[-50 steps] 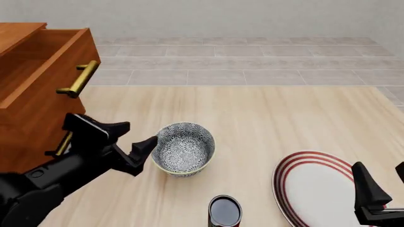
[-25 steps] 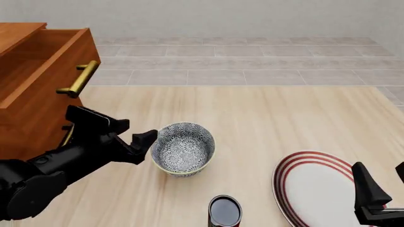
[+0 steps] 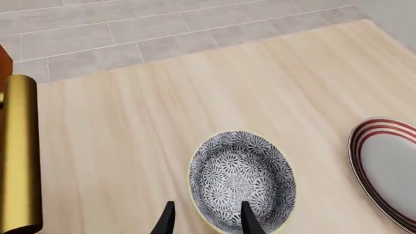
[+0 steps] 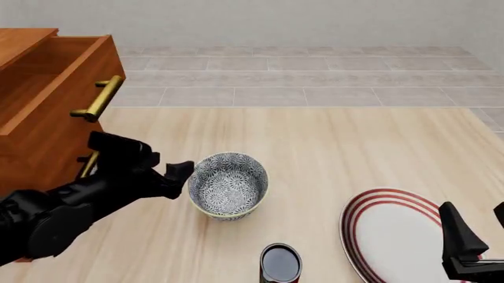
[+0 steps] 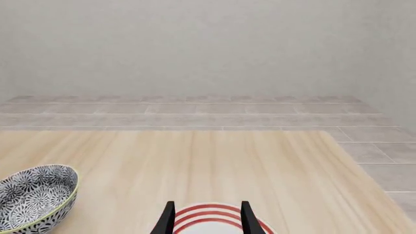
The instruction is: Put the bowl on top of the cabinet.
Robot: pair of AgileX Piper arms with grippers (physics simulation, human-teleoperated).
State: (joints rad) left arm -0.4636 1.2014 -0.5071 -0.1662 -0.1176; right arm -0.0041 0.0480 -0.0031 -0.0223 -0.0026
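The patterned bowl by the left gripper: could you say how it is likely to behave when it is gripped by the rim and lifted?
The bowl looks rigid, so it probably won't flex. Its deep, glossy-looking wall may be slippery between the left gripper's thin fingers, which straddle its rim in the left wrist view. Held at one side only, it would likely hang tilted.

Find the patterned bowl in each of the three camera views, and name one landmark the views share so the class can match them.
Front view: the bowl sits low and left of centre, just right of the left gripper.
Left wrist view: low centre, one fingertip over its rim.
Right wrist view: at the lower left edge, partly cut off.
Shared landmark: the red-ringed plate.
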